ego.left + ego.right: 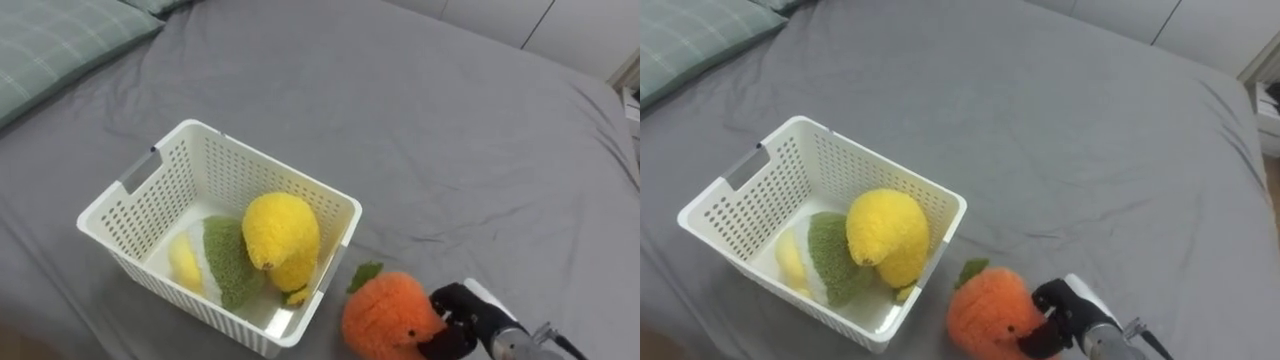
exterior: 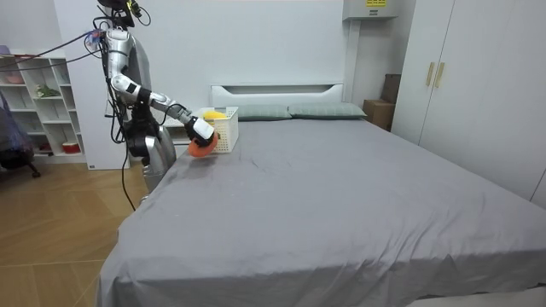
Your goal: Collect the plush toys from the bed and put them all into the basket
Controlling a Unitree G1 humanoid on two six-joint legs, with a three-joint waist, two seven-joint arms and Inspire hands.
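Right robot hand [image 1: 458, 308] clasps orange plush [image 1: 385, 318]; room view shows shelves [image 2: 38, 102].

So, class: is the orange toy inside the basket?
Out: the orange toy is beside the basket, gripped by the right robot hand.

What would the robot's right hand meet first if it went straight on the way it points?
Likely the bed, just beneath the toy: the right hand, curled round the orange toy, points down and left toward it, though its height is unclear.

Orange plush toy [image 1: 985, 312] in right hand [image 1: 1062, 306]; white basket [image 1: 740, 205] just beside
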